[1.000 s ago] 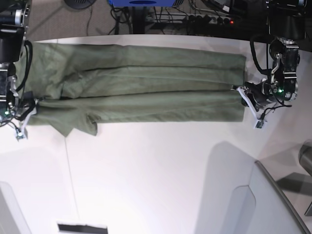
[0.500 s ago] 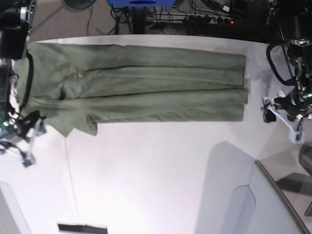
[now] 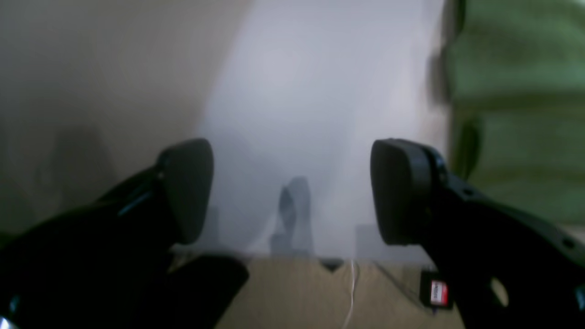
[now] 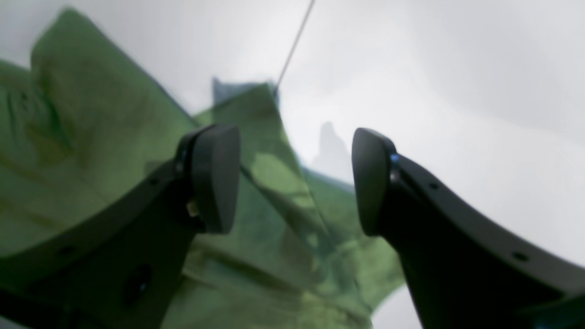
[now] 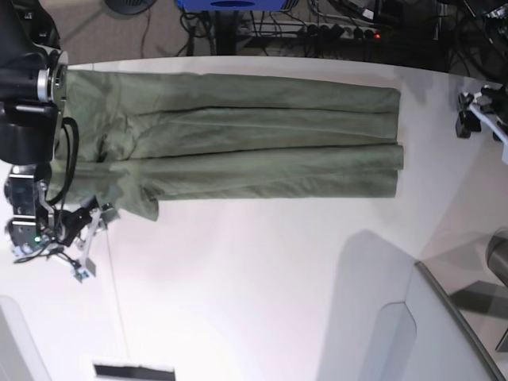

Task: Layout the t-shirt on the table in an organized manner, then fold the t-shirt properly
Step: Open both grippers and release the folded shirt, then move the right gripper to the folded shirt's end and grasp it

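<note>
The olive-green t-shirt [image 5: 254,143] lies flat along the far side of the white table [image 5: 254,286], folded lengthwise into a long band, with a sleeve flap at its left front corner. My right gripper [image 5: 89,242] hovers just in front of that sleeve, open; in the right wrist view the t-shirt [image 4: 91,151] and bare table [image 4: 457,68] show behind the right gripper [image 4: 295,180], with nothing between its fingers. My left gripper [image 5: 475,111] is off the shirt's right end near the table's edge. In the left wrist view the left gripper [image 3: 292,192] is open and empty, the t-shirt [image 3: 516,114] at far right.
A grey angled panel [image 5: 444,333] rises at the front right. A thin dark seam [image 5: 115,294] runs down the tabletop at left, and a black-and-white strip [image 5: 133,371] lies at the front edge. Cables and a power strip [image 5: 341,32] sit beyond the far edge.
Both grippers have let go of the shirt's ends and pulled away. The left one has moved out and back to the right; the right one has dropped toward the front, beside the sleeve.
</note>
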Available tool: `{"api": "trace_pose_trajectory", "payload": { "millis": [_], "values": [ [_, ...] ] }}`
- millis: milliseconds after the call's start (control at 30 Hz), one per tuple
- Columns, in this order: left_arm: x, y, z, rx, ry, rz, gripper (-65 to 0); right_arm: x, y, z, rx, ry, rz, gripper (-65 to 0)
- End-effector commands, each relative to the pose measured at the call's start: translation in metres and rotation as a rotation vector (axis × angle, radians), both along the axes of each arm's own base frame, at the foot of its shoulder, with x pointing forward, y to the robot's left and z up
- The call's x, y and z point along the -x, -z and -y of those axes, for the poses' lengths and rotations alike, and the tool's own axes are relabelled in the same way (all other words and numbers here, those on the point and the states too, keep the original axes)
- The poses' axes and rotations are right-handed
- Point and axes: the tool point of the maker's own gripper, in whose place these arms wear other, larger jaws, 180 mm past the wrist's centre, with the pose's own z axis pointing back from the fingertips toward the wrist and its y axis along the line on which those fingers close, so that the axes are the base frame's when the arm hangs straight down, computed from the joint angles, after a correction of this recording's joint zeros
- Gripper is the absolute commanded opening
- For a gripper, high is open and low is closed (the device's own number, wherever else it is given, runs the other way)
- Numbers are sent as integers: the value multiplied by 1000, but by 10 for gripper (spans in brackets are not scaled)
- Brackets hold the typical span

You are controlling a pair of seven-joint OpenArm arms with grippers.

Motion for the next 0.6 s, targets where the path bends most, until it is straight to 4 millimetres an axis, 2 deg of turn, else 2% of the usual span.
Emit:
{"api": "trace_pose_trajectory", "payload": {
  "millis": [0, 133, 333, 433, 500, 567],
  "values": [
    [-4, -13, -7, -20, 3, 41, -142, -17, -15, 6, 2, 8, 47, -296],
    [9, -11, -13, -20, -27, 29, -142, -17, -5, 2, -37, 22, 26, -296],
    [7, -12, -13, -20, -27, 34, -142, -9, 18, -8, -114, 40, 14, -299],
    [6, -12, -13, -20, -26, 35, -142, -7, 22, -7, -127, 47, 14, -303],
    [6, -11, -12, -19, -25, 34, -142, -8, 22, -8, -129, 47, 19, -362],
    [6, -11, -12, -18, -25, 34, -142, -7, 22, -9, -127, 42, 19, -513]
  ]
}}
